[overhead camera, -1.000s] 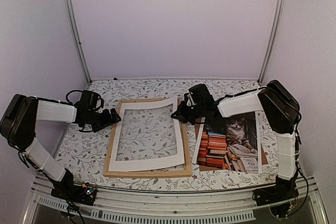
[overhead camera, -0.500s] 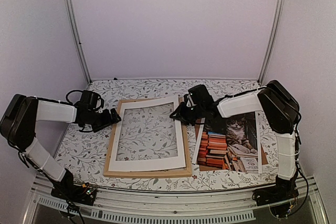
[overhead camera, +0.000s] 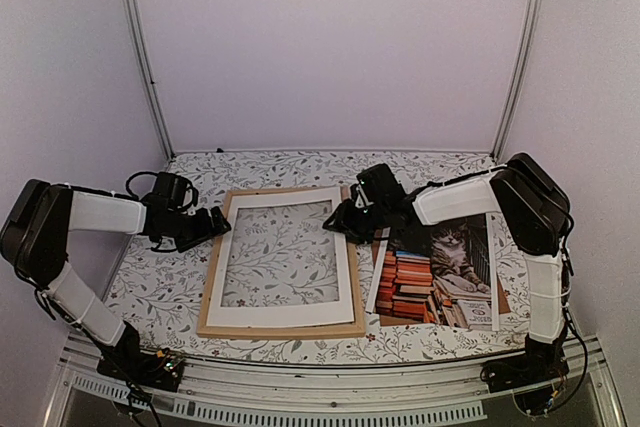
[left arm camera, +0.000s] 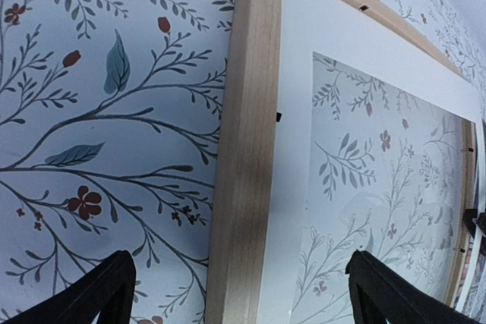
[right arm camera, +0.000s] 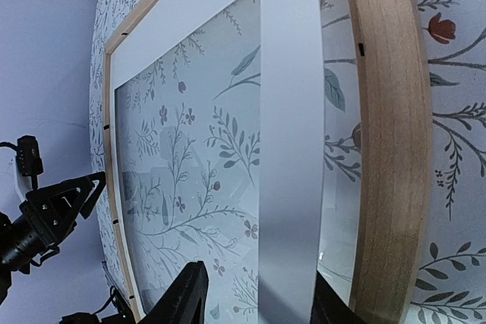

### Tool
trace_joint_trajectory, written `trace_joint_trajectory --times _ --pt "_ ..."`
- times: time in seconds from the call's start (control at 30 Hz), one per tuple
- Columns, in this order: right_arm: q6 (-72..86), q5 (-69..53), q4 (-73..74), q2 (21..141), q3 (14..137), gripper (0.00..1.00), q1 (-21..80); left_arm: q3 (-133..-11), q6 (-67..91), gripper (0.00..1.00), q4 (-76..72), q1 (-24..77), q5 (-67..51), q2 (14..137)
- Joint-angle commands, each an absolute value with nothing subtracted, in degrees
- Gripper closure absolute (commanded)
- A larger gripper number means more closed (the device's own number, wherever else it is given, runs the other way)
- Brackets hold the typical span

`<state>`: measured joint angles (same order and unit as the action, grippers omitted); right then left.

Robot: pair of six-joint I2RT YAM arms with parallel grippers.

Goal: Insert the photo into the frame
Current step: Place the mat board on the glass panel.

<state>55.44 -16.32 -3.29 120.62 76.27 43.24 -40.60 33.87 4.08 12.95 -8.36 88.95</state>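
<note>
Our left jaws stand wide over the left side of the frame (overhead camera: 280, 330). Our right jaws are half open around the right edge of the white mat (overhead camera: 345, 267), not pinching it. The photo (overhead camera: 437, 272) lies flat, face up, just right of the frame. It is thin, so our jaws may slip, bend it, or bump the white mat crooked.

surface: table (overhead camera: 150, 287) — floral cover | frame (overhead camera: 280, 329) flat, centre | photo (overhead camera: 435, 272) flat — right of frame
</note>
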Motion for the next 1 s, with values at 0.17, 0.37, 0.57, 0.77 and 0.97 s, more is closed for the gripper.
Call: trace_joint_trajectory --times 0.17,0.37,0.57,0.77,0.97 --pt "53.88 -13.23 0.0 118.67 77.01 0.54 43.88 -40.43 33.28 0.0 3.2 13.69 -8.19 89.34" --pt "53.06 -11.54 1.73 117.58 76.32 0.53 43.9 -40.75 32.97 0.0 3.81 13.76 -7.44 88.87" --pt "52.24 -9.89 2.26 116.25 75.42 0.52 43.91 -41.04 32.56 0.0 4.39 13.73 -6.78 88.68" --pt "51.55 -8.29 3.24 115.35 75.15 0.52 43.86 -41.22 32.32 0.0 4.93 13.7 -6.36 88.56" --pt "50.01 -5.06 5.38 113.52 74.77 0.52 43.77 -41.22 32.19 0.0 5.11 13.67 -5.85 87.83"
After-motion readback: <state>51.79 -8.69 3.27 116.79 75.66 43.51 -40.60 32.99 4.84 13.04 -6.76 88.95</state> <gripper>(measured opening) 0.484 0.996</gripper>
